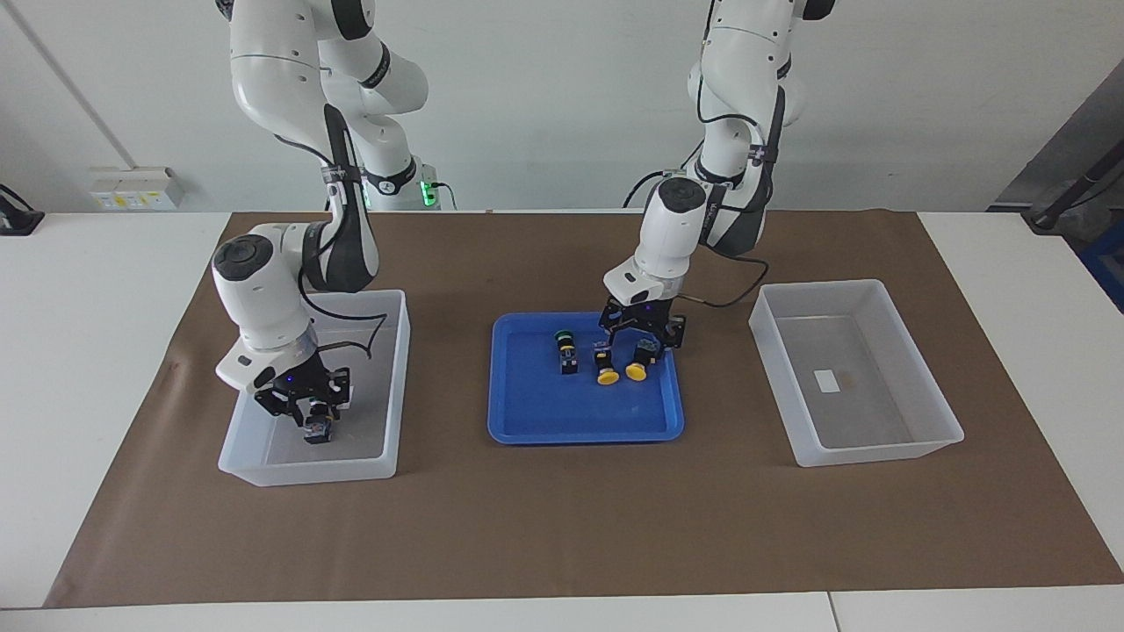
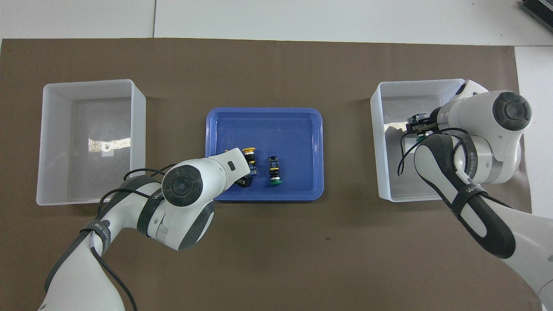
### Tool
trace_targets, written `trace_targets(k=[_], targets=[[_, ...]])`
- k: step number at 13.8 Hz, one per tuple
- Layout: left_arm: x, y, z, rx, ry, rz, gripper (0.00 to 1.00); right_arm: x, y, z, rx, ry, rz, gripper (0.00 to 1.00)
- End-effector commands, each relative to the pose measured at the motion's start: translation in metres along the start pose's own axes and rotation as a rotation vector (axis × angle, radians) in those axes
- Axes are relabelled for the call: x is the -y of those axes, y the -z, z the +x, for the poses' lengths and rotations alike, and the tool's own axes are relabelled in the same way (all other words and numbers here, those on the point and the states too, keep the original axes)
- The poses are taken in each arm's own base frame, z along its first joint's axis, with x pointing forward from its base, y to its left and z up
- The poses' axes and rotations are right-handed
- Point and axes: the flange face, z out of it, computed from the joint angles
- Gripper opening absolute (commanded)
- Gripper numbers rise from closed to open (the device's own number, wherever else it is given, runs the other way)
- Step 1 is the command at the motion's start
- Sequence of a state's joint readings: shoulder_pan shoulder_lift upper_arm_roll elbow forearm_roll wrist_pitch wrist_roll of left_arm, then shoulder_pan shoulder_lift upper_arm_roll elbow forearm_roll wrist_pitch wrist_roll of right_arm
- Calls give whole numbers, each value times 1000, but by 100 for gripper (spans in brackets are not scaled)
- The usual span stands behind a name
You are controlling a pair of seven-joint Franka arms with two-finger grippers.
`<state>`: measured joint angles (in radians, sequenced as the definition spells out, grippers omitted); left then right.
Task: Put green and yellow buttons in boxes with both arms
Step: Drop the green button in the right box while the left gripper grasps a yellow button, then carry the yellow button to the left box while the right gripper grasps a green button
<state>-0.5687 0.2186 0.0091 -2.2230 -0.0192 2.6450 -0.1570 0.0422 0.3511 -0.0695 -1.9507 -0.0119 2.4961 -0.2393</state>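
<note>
A blue tray holds one green button and two yellow buttons lying on their sides. My left gripper hangs open just over the yellow button at the left arm's end of the tray, a finger on each side of its black body. In the overhead view the left wrist hides that button; the other yellow button and the green one show. My right gripper is low inside the box at the right arm's end, with a second green button at its tips.
The other box stands at the left arm's end of the brown mat, holding only its white label. Both boxes flank the tray with bare mat between them. Cables loop from both wrists.
</note>
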Motion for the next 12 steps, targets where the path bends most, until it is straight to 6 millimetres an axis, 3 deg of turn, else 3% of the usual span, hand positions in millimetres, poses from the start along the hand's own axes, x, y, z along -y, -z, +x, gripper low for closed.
trace_targets(k=[1,2,4,6,9,12], targets=[[-3,-3,-4,-3,22,-5,65,13,45,7,-45,29,2,100],[-3,-3,-4,4,22,-3,36,25,71,14,-49,47,8,100],[0,4,0,-3,28,-3,0,46,115,28,-26,4,27,100],[10,22,3,1,56,-1,0,80,137,40,-10,-85,78,100],[42,61,23,-31,114,5,0,159,145,45,-10,-186,149,100],[88,112,55,-27,181,25,0,227,125,40,-13,-176,172,100]])
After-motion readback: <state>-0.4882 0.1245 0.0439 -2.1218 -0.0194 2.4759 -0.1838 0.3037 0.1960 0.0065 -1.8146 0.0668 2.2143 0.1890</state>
